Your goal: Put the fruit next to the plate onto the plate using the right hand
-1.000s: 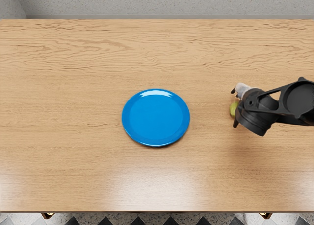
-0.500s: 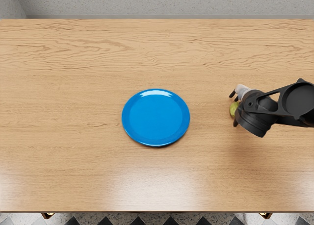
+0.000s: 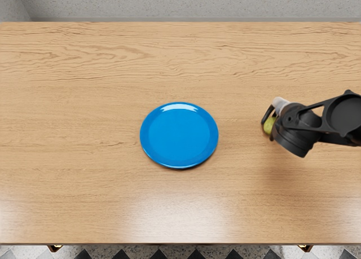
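Observation:
A round blue plate (image 3: pixel 179 135) lies flat near the middle of the wooden table (image 3: pixel 84 73). To its right, a small yellow-green fruit (image 3: pixel 270 124) shows only as a sliver between dark fingers. My right hand (image 3: pixel 271 122) comes in from the right edge, and its fingers are curled around the fruit. The black wrist and forearm (image 3: pixel 321 126) cover most of the hand and the fruit. The hand is roughly half a plate's width to the right of the plate's rim.
The table's front edge (image 3: pixel 180 243) runs along the bottom of the view, with a checkered floor below it. A grey wall (image 3: pixel 180 2) stands behind the table's far edge.
The fingers have closed further around the fruit, and the hand has stayed at nearly the same place in the picture. The plate has not moved.

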